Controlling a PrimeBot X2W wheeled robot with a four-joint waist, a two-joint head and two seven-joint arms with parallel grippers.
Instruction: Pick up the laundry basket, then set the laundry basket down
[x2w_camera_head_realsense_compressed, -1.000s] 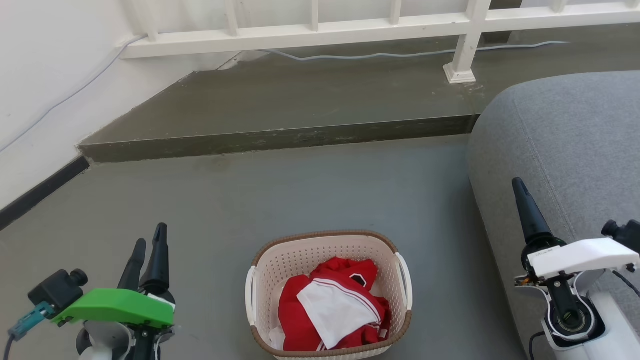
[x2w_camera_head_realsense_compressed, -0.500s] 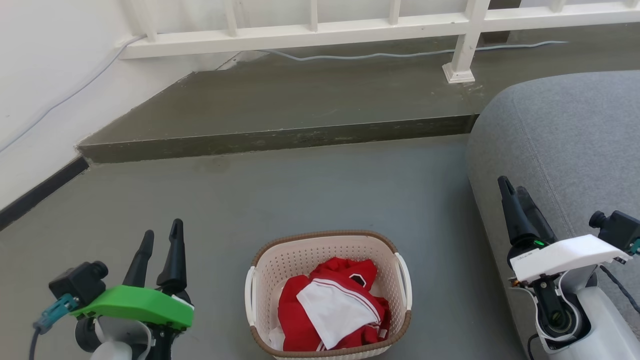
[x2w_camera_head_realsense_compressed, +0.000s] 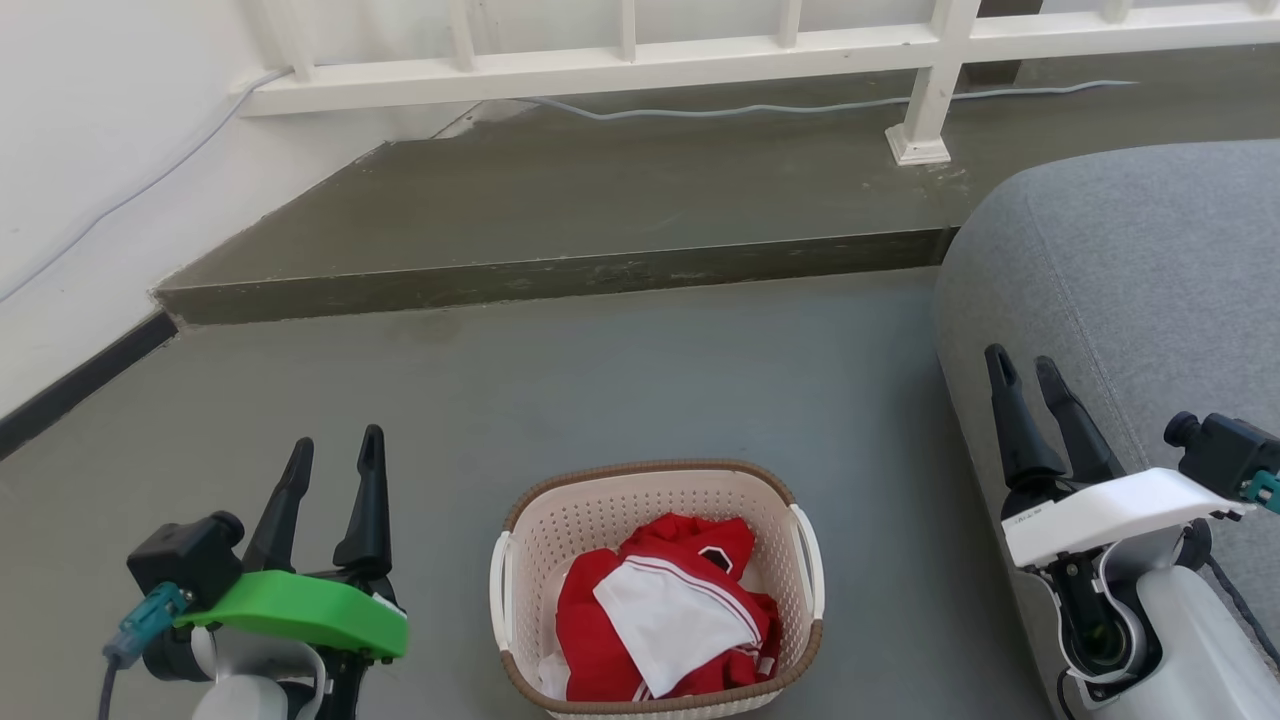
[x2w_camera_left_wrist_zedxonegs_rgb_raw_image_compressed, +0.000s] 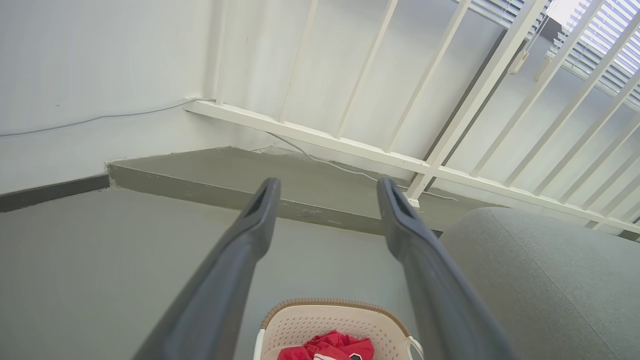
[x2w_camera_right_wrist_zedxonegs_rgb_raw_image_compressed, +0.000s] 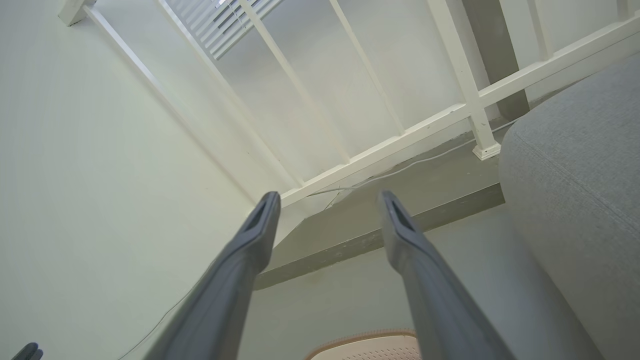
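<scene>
Grey sofa (x2w_camera_head_realsense_compressed: 1130, 260): immediately right of the right gripper (x2w_camera_head_realsense_compressed: 1020, 360). White wall (x2w_camera_head_realsense_compressed: 90, 130) with black skirting (x2w_camera_head_realsense_compressed: 80, 385): left of the left gripper (x2w_camera_head_realsense_compressed: 337, 440). Raised step (x2w_camera_head_realsense_compressed: 560, 200): ahead of both, carrying a white railing (x2w_camera_head_realsense_compressed: 620, 62) and a loose grey cable (x2w_camera_head_realsense_compressed: 800, 108).

Open floor (x2w_camera_head_realsense_compressed: 400, 390) lies left of the laundry basket (x2w_camera_head_realsense_compressed: 600, 520), grey sofa (x2w_camera_head_realsense_compressed: 1130, 280) near its right

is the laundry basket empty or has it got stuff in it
Not empty. In the head view the laundry basket holds a crumpled heap of red-and-white clothing covering most of its bottom.
</scene>
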